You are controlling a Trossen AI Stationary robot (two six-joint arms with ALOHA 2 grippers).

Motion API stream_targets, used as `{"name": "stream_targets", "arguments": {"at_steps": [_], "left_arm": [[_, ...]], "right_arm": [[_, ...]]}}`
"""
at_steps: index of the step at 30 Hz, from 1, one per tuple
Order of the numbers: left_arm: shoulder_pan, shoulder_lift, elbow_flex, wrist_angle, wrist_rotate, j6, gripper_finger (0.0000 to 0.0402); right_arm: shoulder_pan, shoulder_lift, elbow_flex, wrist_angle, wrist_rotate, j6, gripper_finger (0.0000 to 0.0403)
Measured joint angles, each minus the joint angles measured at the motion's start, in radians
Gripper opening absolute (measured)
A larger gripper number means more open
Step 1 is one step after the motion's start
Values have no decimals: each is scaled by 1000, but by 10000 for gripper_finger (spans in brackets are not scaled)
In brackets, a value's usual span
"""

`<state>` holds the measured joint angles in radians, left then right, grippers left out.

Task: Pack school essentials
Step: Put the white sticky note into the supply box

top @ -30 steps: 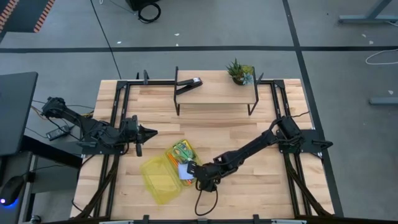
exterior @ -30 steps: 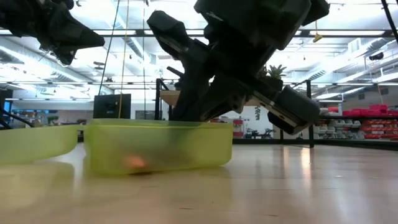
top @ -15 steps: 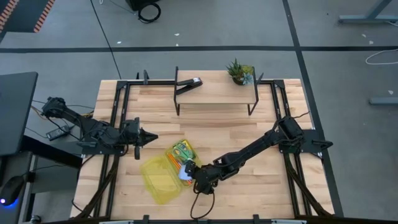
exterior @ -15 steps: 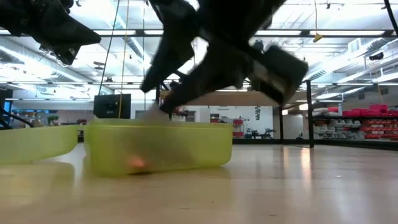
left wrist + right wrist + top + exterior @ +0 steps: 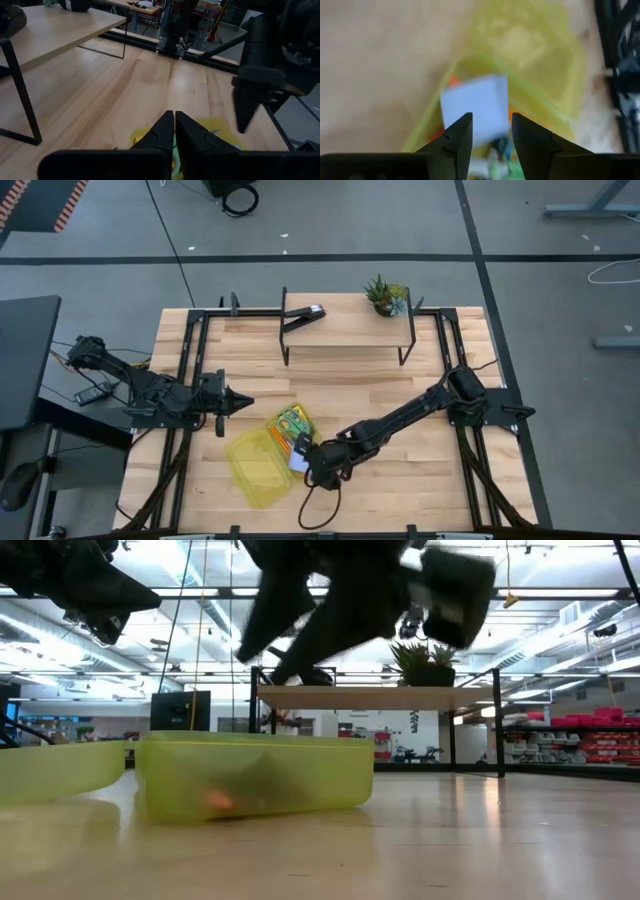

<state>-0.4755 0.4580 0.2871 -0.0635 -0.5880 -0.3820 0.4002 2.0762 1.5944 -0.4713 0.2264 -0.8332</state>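
The left pincer (image 5: 243,397) hovers over the wooden surface (image 5: 380,395), its fingers pressed together on nothing, pointing toward the yellow-green box (image 5: 270,455). The box lies open, lid flat beside it, holding green-handled scissors (image 5: 291,420) and an orange pencil (image 5: 281,441). The right pincer (image 5: 489,131) hangs above the box, fingers apart and empty, with the pale blue square notepad (image 5: 476,108) lying at the box's rim below it.

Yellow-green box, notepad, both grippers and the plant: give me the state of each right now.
Yellow-green box: open, lid laid flat beside it.
Pale blue notepad: lying in the box, not gripped.
Right gripper: open, over the box.
Left gripper: shut, empty, waiting left of the box.
Potted plant: upright on the shelf.
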Motion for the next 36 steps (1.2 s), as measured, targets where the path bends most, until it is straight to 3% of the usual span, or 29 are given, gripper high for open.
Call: {"name": "stream_targets", "arguments": {"at_steps": [3, 9, 17, 25, 36], "left_arm": [[0, 0, 0, 0, 0, 0, 21], [0, 0, 0, 0, 0, 0, 17], [1, 0, 0, 0, 0, 1, 23], [1, 0, 1, 2, -1, 8, 14], [-5, -16, 2, 12, 27, 8, 14]], "right_arm": [[-19, 0, 1, 44, -119, 36, 142], [-81, 0, -84, 227, -259, 93, 142], [-98, 11, -156, 427, -315, 187, 142], [-103, 72, -78, 422, -295, 309, 128], [-123, 241, 188, 125, -279, 354, 105]]}}
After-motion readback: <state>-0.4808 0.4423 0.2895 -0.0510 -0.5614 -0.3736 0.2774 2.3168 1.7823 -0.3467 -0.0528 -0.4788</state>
